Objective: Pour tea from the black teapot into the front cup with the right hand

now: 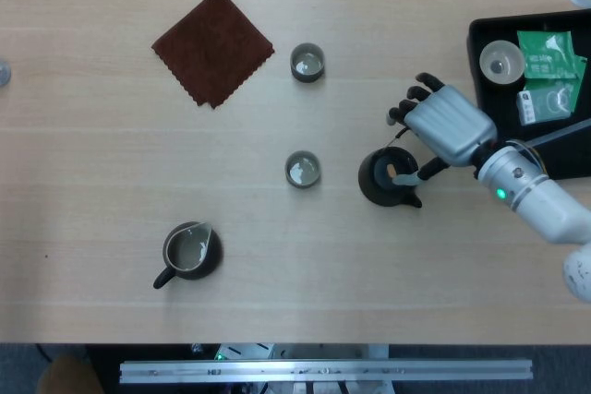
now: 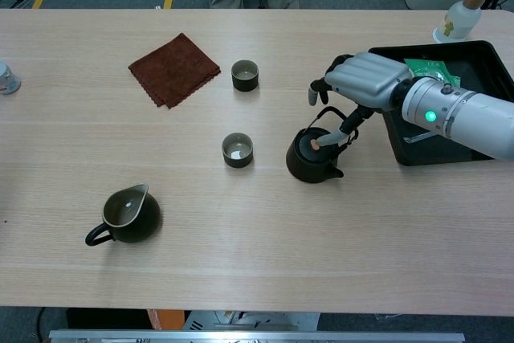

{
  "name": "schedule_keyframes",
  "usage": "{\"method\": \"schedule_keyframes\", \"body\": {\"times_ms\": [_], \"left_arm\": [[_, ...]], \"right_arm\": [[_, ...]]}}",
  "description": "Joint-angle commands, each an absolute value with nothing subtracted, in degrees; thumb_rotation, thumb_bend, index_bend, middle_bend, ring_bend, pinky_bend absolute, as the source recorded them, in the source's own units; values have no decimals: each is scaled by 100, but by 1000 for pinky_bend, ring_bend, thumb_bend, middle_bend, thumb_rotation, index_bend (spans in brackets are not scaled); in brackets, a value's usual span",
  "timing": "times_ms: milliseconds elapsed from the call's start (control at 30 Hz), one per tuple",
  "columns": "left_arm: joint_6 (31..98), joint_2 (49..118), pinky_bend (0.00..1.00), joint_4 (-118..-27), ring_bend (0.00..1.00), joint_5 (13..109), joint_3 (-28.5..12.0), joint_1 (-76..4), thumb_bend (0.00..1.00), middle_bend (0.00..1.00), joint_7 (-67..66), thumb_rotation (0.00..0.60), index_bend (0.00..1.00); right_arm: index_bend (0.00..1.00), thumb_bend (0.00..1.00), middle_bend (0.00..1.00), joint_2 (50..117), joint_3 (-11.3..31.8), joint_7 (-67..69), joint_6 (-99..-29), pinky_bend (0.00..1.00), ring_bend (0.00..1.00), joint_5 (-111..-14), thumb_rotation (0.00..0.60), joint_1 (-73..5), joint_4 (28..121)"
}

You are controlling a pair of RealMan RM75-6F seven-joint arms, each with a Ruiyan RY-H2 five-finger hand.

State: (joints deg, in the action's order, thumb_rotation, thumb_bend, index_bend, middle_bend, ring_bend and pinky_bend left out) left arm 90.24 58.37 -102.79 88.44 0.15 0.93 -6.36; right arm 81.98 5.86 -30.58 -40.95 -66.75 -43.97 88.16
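Teapot (image 1: 386, 179) sits upright on the table (image 1: 277, 256), right of the front cup (image 1: 302, 170). Over its handle hovers the right hand (image 1: 443, 124), fingers (image 1: 407, 105) spread, thumb reaching down onto the lid; whether the hand actually holds the handle cannot be told. Behind stands a second cup (image 1: 307, 62) beside a brown cloth (image 1: 213, 46). A pitcher (image 1: 189, 252) sits near left; a black tray (image 1: 480, 39) lies right.

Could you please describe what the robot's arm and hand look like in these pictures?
Only the right arm shows. The right hand has a ribbed, silver-grey back, dark fingers with pale grey tips, and a light grey thumb. Behind it the forearm is a smooth silver-white cylinder with a small glowing green light near the wrist. A thin loose cable is visible at the wrist.
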Motion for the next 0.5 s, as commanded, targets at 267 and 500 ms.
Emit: {"method": "schedule_keyframes", "body": {"times_ms": [267, 500], "left_arm": [[9043, 5859, 149, -10219, 177, 8857, 12, 109, 388, 232, -582, 600, 215], [9028, 5883, 149, -10204, 177, 8863, 23, 114, 388, 232, -576, 600, 216]], "right_arm": [[306, 0, 387, 8085, 337, -3030, -4130, 129, 215, -6580, 251, -4454, 8930], [306, 0, 388, 7781, 104, -3035, -4310, 129, 215, -6696, 251, -4361, 9244]]}}
